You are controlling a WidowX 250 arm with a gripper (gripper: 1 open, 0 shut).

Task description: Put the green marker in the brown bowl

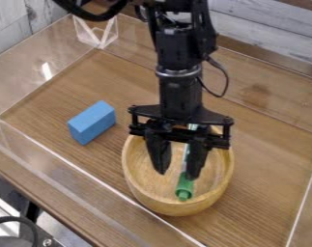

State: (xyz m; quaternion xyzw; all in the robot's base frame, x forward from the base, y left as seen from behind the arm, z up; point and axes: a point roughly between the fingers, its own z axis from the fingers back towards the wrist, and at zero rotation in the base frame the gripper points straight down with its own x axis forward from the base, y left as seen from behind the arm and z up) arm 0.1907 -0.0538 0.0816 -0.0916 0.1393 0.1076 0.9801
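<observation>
The brown bowl (140, 184) stands on the wooden table near its front edge. Inside it lies the green marker (186, 182), tilted, its dark green cap down against the bowl's floor and its white barrel leaning up beside the right finger. My gripper (178, 170) points down into the bowl with its dark fingers (159, 160) spread apart, open. Whether the right finger still touches the marker's barrel I cannot tell. The black arm rises straight up from the bowl.
A blue block (91, 122) lies on the table left of the bowl. A clear plastic stand (98, 34) sits at the back left. Low transparent walls (42, 145) run along the table's edges.
</observation>
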